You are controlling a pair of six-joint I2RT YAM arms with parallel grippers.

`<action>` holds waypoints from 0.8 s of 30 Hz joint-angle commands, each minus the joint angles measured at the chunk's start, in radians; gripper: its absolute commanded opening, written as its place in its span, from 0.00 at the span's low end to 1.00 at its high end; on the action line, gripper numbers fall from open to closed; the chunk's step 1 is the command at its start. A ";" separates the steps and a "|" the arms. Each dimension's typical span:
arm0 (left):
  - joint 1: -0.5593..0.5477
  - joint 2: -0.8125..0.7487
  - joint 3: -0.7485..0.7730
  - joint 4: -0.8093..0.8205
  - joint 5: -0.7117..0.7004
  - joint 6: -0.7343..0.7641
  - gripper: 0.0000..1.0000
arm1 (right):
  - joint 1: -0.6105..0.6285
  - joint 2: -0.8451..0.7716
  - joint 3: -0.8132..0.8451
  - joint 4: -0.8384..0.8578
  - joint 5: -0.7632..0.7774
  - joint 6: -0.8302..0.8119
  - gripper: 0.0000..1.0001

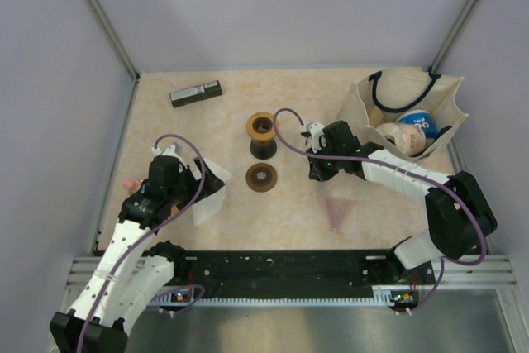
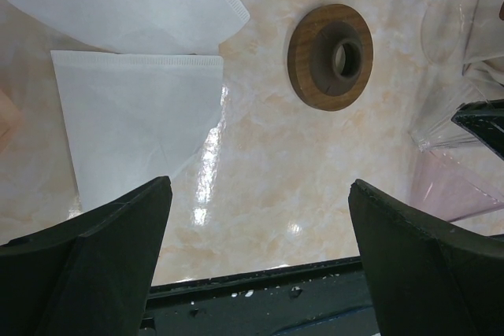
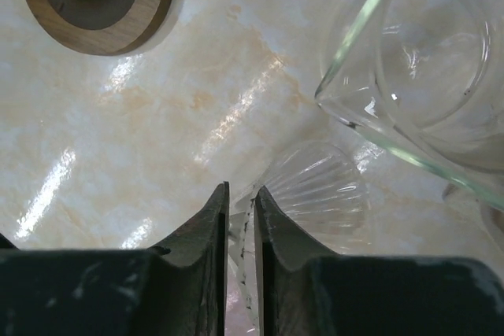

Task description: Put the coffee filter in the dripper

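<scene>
Left wrist view: coffee filter lies just far-left of the spread left gripper; right gripper pinches the dripper.

White coffee filters are laid at the left of the counter; a wooden ring is set centrally, and a tote bag is stood far right.

Two white paper coffee filters, one round brown wooden ring, one dark hourglass-shaped stand with a wooden top, one clear ribbed glass dripper, one clear glass jug, one dark rectangular block, one cream fabric tote bag
</scene>
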 commanded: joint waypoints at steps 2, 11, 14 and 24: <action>0.005 -0.019 0.050 0.017 0.008 -0.007 0.99 | -0.009 -0.062 0.025 -0.003 -0.034 -0.001 0.08; 0.003 -0.015 0.076 0.032 0.077 -0.011 0.99 | 0.070 -0.235 -0.030 0.059 -0.136 -0.232 0.00; 0.005 -0.004 0.089 0.068 0.156 -0.023 0.99 | 0.159 -0.327 -0.077 0.118 -0.136 -0.413 0.00; -0.009 0.073 0.075 0.342 0.541 -0.134 0.99 | 0.408 -0.515 -0.173 0.204 -0.200 -0.834 0.00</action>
